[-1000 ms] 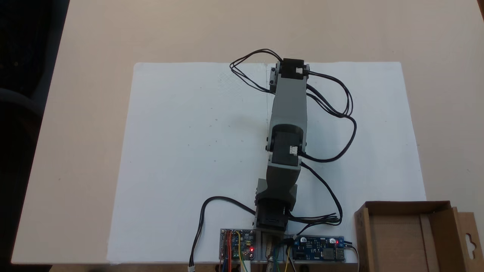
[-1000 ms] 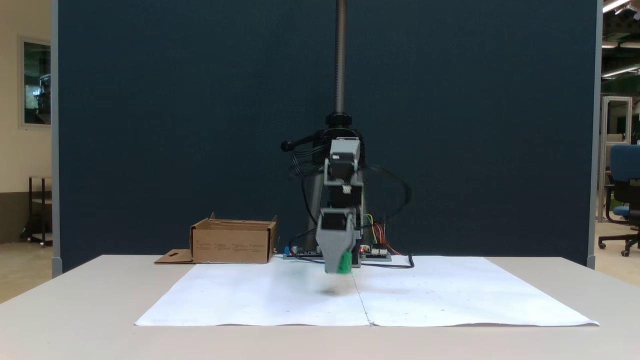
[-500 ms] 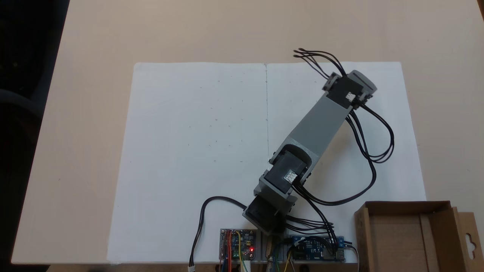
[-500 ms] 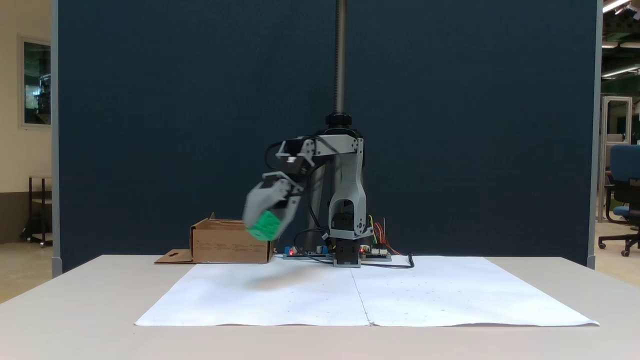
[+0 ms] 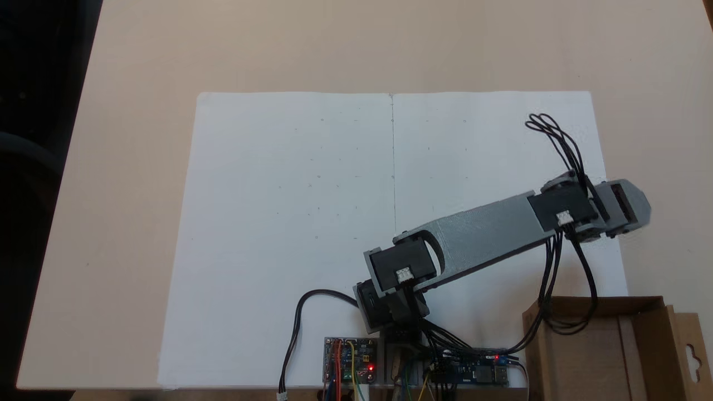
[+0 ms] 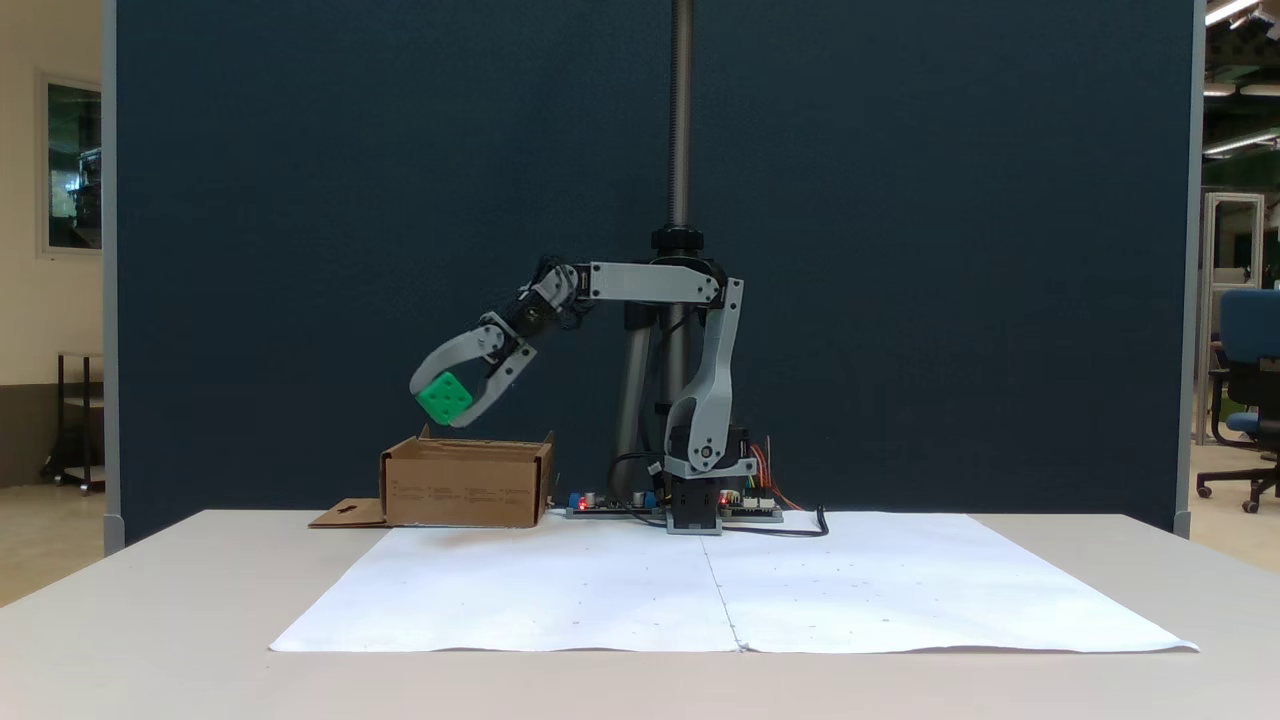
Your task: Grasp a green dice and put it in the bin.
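My arm (image 5: 484,231) has light grey plastic links joined by black boxy motors (image 5: 402,267), each with a small white plug. Thin black cables (image 5: 557,139) loop along it. The gripper (image 6: 445,398) has curved grey fingers (image 6: 440,355).

One green dice (image 6: 444,398), one bin (image 6: 466,487), one arm (image 6: 655,290), two circuit boards (image 5: 350,360).

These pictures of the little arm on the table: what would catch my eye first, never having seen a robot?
First, the bright green dice, pinched in the grey pincer and held in the air near the brown cardboard bin, at the left of the side-on fixed view. Then the grey arm itself, stretched across the white paper sheet toward the bin's side of the table, trailing loops of black cable.
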`<state>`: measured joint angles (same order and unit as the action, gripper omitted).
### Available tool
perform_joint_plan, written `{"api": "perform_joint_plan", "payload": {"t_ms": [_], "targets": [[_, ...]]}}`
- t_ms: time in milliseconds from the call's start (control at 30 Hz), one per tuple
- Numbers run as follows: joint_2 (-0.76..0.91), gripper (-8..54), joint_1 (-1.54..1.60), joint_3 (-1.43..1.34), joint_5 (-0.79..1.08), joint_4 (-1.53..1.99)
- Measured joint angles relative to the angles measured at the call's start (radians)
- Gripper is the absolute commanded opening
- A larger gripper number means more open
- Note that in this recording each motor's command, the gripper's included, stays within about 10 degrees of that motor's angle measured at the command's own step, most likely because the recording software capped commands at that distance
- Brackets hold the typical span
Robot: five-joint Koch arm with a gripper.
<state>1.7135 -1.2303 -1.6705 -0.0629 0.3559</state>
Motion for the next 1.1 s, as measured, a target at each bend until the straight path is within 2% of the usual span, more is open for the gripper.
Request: {"api": "perform_joint_plan", "payload": {"t_ms": [267,600,900,933,1033,1100], "targets": [[-0.043,11.9,-0.295,-0.002,0.02,0.0],[-0.126,11.9,-0.503,0.0,0.123,0.0],[-0.189,12.0,-0.561,0.0,0.215,0.0],[-0.189,17.7,-0.561,0.0,0.215,0.0],[-0.189,25.0,-0.561,0.0,0.215,0.003],[-0.189,32.1,-0.561,0.0,0.215,0.006]]}}
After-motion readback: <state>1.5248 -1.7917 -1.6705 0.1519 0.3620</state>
